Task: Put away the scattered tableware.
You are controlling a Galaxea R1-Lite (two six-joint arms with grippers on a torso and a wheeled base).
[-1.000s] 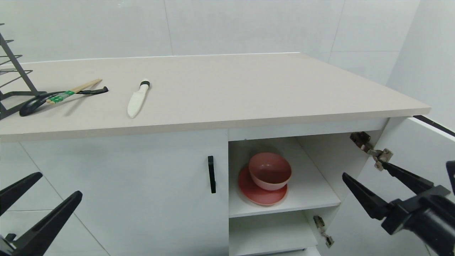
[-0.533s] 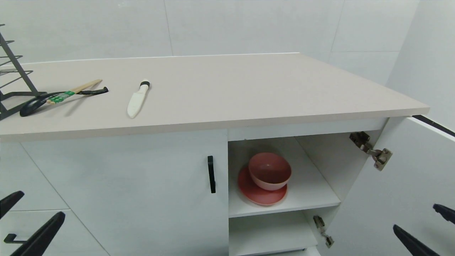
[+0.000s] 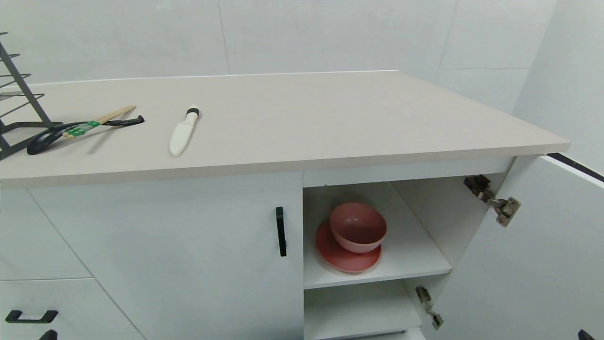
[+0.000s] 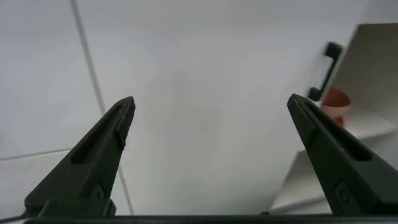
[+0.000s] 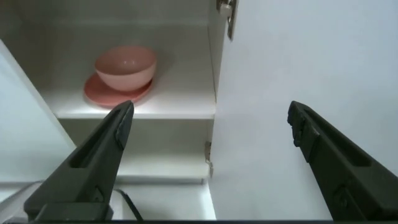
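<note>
Salmon-pink round bowl (image 3: 357, 227), smooth, matte, nothing in it, sits upright on a darker coral-red flat round plate (image 3: 347, 262). Bowl is off-centre on the plate, toward the back right, so the plate's front-left rim shows. Both are inside the white cabinet's right compartment, on the upper white shelf (image 3: 415, 264), w/ the right cabinet door (image 3: 542, 255) swung open. Two metal hinges (image 3: 495, 203) show on the door's inner edge. A lower shelf (image 3: 358, 309) lies below.

Left cabinet door (image 3: 165, 245) is shut, w/ a black vertical bar handle (image 3: 281, 231) at its right edge.

On the beige table (image 3: 330, 118): cream-white knife w/ a black band (image 3: 183, 133) lies flat, left of centre, near the front edge. Further left is a black long-handled spoon (image 3: 45, 138), w/ a pair of light wooden chopsticks in a green wrap (image 3: 92, 123) lying across it, touching. Spoon's bowl end is just beside the base of a black wire rack (image 3: 19, 89) at the table's left edge.

Left gripper (image 4: 210, 102): black pointed fingers spread wide, nothing between them, low in front of the shut door, bowl off to one side beyond the handle. Right gripper (image 5: 210, 107): fingers also wide apart, holding nothing, low before the open compartment, near the open door's inner face, well apart from bowl & plate.
</note>
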